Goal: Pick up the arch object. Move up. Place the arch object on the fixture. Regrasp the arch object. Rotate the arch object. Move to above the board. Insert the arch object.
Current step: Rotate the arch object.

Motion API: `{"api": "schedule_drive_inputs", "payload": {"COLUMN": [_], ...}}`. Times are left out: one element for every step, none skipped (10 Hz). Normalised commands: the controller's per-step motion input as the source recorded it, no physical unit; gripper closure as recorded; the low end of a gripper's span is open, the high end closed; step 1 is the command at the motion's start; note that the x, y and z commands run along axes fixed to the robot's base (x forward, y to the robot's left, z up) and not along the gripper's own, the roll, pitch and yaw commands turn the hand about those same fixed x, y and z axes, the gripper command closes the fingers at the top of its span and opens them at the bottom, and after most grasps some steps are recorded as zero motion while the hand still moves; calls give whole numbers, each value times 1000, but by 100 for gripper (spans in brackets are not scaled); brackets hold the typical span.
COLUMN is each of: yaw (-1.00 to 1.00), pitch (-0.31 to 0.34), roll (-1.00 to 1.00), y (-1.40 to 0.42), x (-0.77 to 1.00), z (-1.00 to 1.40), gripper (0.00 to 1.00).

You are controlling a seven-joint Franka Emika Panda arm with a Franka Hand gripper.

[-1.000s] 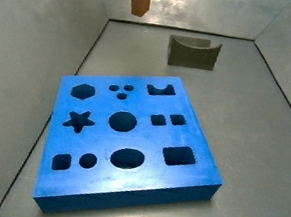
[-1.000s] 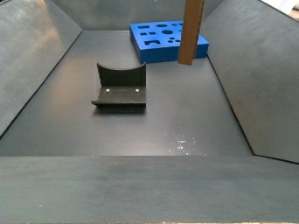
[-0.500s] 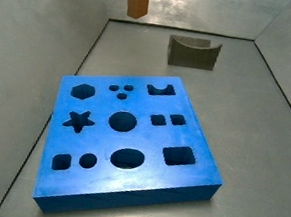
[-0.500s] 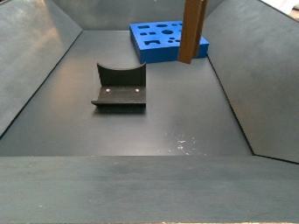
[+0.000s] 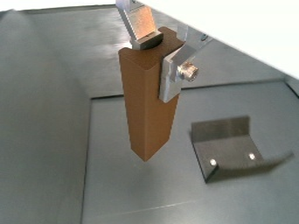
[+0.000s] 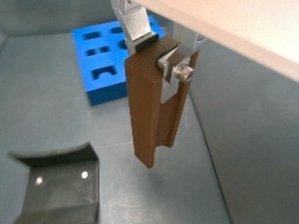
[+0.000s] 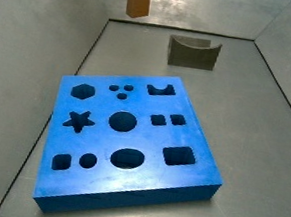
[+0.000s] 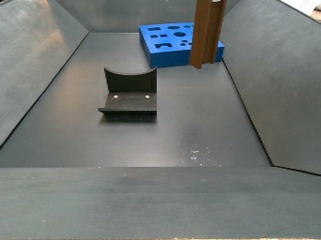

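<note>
The fixture (image 8: 129,92) stands on the floor (image 8: 150,141), well apart from the board (image 8: 175,42) beyond it. Above the floor between them, the gripper (image 5: 163,54) hangs with its jaws clamped on the top of the arch (image 5: 146,101), which hangs upright, clear of both.

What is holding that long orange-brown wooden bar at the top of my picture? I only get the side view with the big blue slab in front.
Observer: The claw, shut on its upper end: both wrist views show silver fingers clamping the long orange-brown wooden bar, hanging upright.
Operator: Is it over the slab yet?
Observer: No. In a wrist view its lower end hangs over the floor, apart from the bright-blue slab with shaped holes and the dark fixture with a U-shaped dip.
</note>
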Motion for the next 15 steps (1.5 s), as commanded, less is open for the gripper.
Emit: {"api": "schedule_drive_inputs", "payload": {"yaw": [-1000, -870, -624, -365, -239, -1000, -1000, -1000, -842, -677, -331, -220, -116, -81, -60], "pitch": [62, 69, 68, 66, 64, 41, 43, 56, 61, 60, 58, 57, 57, 41, 2], "roll": [-116, -131, -130, -130, -130, -84, -91, -118, -129, -129, -129, -129, -129, -128, -126], "y": [20, 20, 19, 18, 18, 0, 1, 3, 5, 5, 7, 8, 0, 1, 4], "x": [-22, -21, -19, -16, -14, 0, 1, 2, 3, 4, 6, 8, 0, 10, 25], "z": [28, 29, 31, 34, 34, 0, 0, 2, 3, 4, 7, 9, -1000, -1000, -1000], "gripper": [100, 100, 100, 100, 100, 100, 100, 100, 100, 100, 100, 100, 100, 100, 100]}}
